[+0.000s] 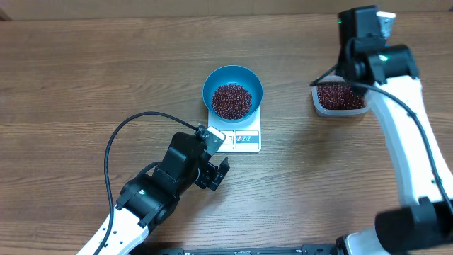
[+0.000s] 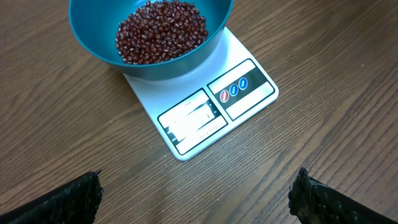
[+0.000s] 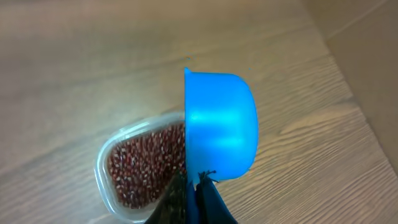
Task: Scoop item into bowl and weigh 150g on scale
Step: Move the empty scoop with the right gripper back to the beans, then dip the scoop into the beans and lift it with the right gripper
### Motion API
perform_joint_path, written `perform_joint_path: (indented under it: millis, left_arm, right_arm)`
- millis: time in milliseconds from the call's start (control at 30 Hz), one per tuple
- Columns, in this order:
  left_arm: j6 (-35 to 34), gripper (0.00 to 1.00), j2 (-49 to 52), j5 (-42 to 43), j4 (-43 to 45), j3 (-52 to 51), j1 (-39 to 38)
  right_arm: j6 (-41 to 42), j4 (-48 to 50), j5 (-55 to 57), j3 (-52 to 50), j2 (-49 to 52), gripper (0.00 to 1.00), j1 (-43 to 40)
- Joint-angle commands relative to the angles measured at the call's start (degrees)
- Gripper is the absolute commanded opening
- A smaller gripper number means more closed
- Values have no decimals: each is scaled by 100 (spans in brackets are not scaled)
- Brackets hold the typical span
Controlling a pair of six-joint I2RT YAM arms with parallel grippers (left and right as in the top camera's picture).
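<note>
The teal-blue bowl stands on the white scale, and red-brown beans fill its bottom. My left gripper hovers just in front of the scale's display, open wide with nothing between its fingers. At the far right my right gripper is shut on the handle of a bright blue scoop, which it holds on its side above the table. In the overhead view the arm hides the scoop.
A clear plastic tub with more beans sits under the right gripper, left of the scoop in the wrist view. The table's far edge lies close to the tub.
</note>
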Motion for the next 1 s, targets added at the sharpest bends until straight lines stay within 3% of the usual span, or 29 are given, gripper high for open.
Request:
perform_joint_path:
  millis: [0,367,667,967]
  left_arm:
    - [-37,99,-70,31,13,-37,31]
    - [-35,100,-70,31,13,-37,31]
    - [-35,100,-70,31,13,-37,31]
    - [-35,100,-70,31,13,-37,31]
  right_arm:
    - [48,-55,-24,-37,433,4,-7]
    - [44,-216,-120,-90,876,4,-7]
    - [42,271,-168,-868,879,4,-7]
    - [0,540,-509,-970,879,4,-7]
